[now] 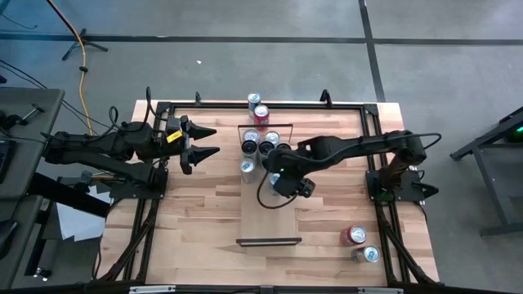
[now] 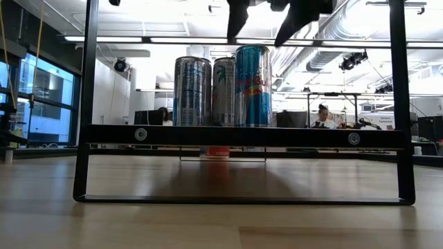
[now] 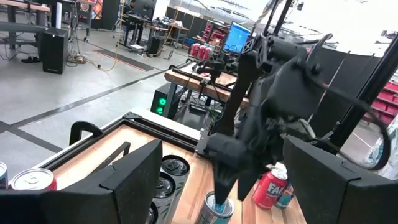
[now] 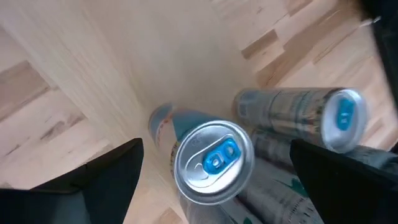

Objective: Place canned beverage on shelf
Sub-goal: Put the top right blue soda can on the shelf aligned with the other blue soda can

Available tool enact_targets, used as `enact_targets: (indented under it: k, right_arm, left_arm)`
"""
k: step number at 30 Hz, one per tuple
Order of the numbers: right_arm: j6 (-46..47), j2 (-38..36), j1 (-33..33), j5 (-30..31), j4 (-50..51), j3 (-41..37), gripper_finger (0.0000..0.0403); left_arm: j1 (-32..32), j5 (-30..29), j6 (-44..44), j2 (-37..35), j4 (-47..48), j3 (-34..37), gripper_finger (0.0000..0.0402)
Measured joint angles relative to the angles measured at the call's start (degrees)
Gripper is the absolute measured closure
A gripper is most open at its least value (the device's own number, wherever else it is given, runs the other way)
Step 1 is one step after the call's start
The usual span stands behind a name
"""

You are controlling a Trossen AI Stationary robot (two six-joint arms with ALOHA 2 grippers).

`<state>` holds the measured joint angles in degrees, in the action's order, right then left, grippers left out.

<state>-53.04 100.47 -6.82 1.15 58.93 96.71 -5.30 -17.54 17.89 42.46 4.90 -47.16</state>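
Note:
The shelf is a long pale plank raised above the table, with a black rail at its near end. Several cans stand upright on its far half. The nearest of them is a blue and silver can. My right gripper hangs open just over it, pointing steeply down, one finger on either side of the can's top and clear of it. My left gripper waits open and level above the table's left part, with nothing between its fingers.
Two cans stand on the table just beyond the shelf's far end. Two more, one of them red, stand near the table's near right corner. A black frame runs round the table. The shelf's near half is bare.

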Motion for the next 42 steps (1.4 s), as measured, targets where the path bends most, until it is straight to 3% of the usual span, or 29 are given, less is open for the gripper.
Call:
enact_targets:
  k: [19,34,42]
  right_arm:
    - [-2.5,2.8,2.8,-2.0,0.6,0.0,0.0018]
    - [-4.0,4.7,3.1,-3.2,-0.4,0.0,0.0086]
    - [-4.0,4.7,3.1,-3.2,-0.3,0.0,0.0148]
  left_arm:
    - [0.0,0.0,0.0,0.0,0.0,0.0,0.0108]
    - [0.0,0.0,0.0,0.0,0.5,0.0,0.0108]
    - [0.0,0.0,0.0,0.0,0.5,0.0,0.0108]
